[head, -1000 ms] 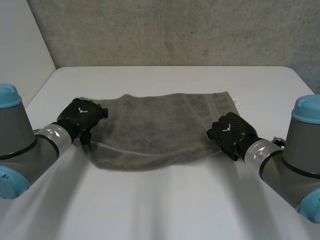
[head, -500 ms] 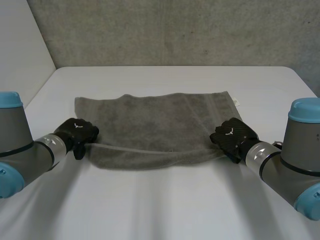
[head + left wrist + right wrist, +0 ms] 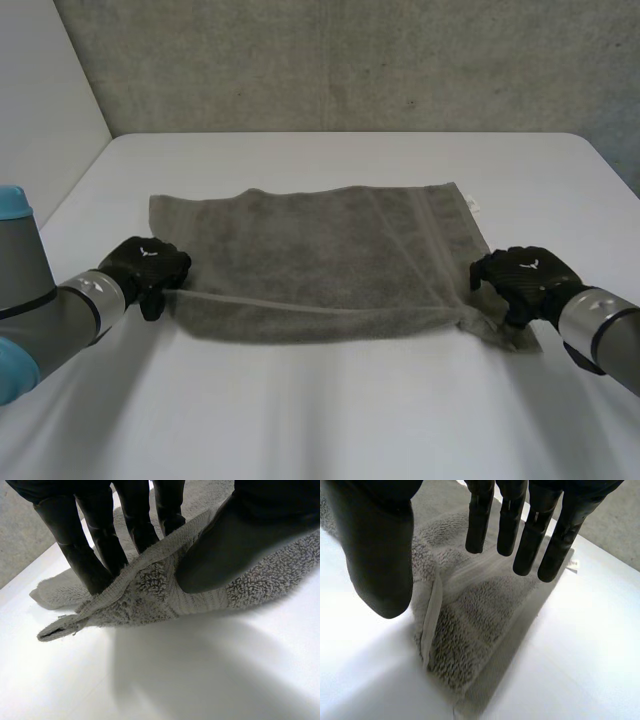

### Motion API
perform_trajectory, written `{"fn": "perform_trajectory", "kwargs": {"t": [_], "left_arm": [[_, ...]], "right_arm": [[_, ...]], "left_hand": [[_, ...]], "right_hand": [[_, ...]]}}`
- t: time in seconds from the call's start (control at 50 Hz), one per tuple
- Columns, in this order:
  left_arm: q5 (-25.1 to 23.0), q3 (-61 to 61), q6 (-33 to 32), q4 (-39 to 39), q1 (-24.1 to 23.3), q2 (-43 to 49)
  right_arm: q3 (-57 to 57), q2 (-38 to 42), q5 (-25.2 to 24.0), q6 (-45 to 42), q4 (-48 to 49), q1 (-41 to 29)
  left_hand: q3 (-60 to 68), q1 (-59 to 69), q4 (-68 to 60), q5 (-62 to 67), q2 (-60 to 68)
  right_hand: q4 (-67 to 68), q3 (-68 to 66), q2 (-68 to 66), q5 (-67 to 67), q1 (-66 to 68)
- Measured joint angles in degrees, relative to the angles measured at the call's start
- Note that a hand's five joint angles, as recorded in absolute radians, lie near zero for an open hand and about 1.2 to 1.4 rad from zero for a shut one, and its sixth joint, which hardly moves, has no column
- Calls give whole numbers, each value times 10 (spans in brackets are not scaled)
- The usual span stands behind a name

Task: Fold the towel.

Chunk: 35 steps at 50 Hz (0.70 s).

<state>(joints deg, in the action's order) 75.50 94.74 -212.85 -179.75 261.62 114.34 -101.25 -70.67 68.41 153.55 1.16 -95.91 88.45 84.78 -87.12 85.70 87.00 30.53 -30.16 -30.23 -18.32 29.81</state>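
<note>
A grey towel (image 3: 320, 255) covers the middle of the white tabletop (image 3: 330, 400), with the left hand (image 3: 148, 268) at its near-left corner and the right hand (image 3: 525, 275) at its near-right corner. Broad bare strips run along the near and far edges. A concrete wall (image 3: 350, 60) rises behind the far edge.

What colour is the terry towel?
Plain grey, the terry towel; clearest in the head view.

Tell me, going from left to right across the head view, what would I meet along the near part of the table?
First the left arm → left hand → towel → right hand → right arm.
</note>
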Motion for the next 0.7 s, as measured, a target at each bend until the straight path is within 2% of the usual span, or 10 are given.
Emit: {"fn": "perform_trajectory", "kwargs": {"t": [0.2,0.46,0.6,0.7], "left_arm": [[0,-3,2,-6,2,0],[0,-2,6,-7,2,-5],[0,-1,13,-7,2,-8],[0,-1,15,-7,2,-11]], "right_arm": [[-49,-8,-43,31,12,61],[-29,51,-53,100,28,61],[-2,74,-49,108,31,48],[19,82,-47,108,35,39]], "left_hand": [[0,0,0,0,0],[0,0,0,0,0],[0,0,0,0,0],[0,0,0,0,0]], "right_hand": [[-12,8,6,11,-9],[-10,5,5,-12,-2],[159,-168,-170,-184,170],[440,-442,-447,-465,454]]}}
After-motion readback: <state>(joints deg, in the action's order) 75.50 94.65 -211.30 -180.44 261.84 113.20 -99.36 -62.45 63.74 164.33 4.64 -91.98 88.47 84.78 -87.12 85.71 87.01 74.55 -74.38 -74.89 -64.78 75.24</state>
